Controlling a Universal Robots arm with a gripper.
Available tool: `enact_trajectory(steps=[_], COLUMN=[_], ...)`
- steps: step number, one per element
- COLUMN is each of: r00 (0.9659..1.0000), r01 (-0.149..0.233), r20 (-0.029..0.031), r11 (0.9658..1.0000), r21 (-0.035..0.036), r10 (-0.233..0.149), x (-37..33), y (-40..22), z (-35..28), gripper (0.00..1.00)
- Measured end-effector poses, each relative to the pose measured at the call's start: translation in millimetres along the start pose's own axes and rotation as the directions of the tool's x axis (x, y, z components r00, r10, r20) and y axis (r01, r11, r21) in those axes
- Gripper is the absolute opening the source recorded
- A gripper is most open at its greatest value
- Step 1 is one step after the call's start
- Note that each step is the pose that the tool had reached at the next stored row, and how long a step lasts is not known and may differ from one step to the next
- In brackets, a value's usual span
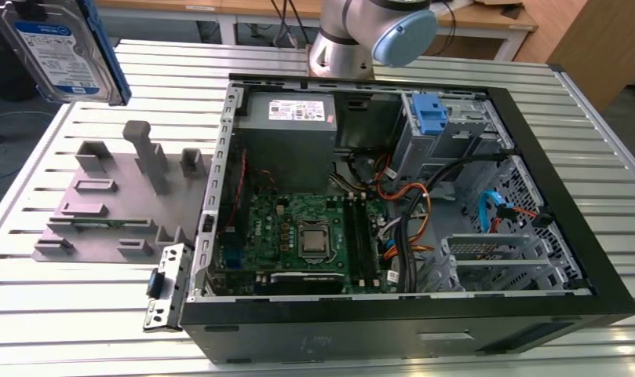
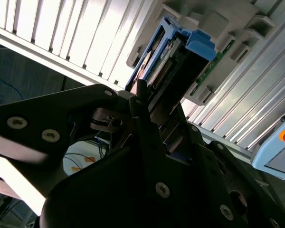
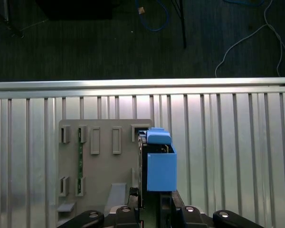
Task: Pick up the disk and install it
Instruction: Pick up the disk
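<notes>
Disk (image 1: 66, 51) is pinched in my gripper (image 3: 151, 213); the jaws are pressed together on it, one on each flat side. In the first wrist view I look along it edge-on, and its blue rail reaches out past my fingertips. In the second wrist view the disk (image 2: 167, 69) runs away from the black jaws, with its blue bracket at the far end.

I hold it in the air, well clear of the table (image 1: 87, 322). In the exterior view it hangs at the upper left, nearly upright and slightly tilted, with the white-and-blue label facing the camera.

Beneath it lies the grey fixture plate (image 3: 104, 166), with its slots and posts. A thin green circuit strip (image 3: 80, 159) sits in one of the slots.

To the exterior view's right of the plate, the open computer case (image 1: 401, 326) lies on its side on the slatted metal table. Inside I see the green motherboard (image 1: 296, 228). The grey power supply (image 1: 286, 118), with its white sticker, is at the far wall. The upright blue latch (image 1: 429, 114) is by the drive cage, and orange and blue cables are nearby. My arm's base (image 1: 344, 43) stands behind the case.
</notes>
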State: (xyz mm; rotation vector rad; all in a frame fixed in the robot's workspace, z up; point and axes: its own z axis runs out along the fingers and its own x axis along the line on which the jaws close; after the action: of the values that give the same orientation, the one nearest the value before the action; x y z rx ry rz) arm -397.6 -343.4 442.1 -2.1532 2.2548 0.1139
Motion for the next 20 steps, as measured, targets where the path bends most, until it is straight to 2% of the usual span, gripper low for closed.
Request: enact_trajectory(steps=[10,20], r00=[1.0000,1.0000], r01=[0.000,0.000], r20=[-0.0001,-0.0001], r11=[1.0000,1.0000], r21=[0.0001,0.0000], r10=[0.000,0.000], x=[0.0,-0.8], y=[0.0,0.5], z=[-0.2,-12.8], gripper=[0.35,0.35])
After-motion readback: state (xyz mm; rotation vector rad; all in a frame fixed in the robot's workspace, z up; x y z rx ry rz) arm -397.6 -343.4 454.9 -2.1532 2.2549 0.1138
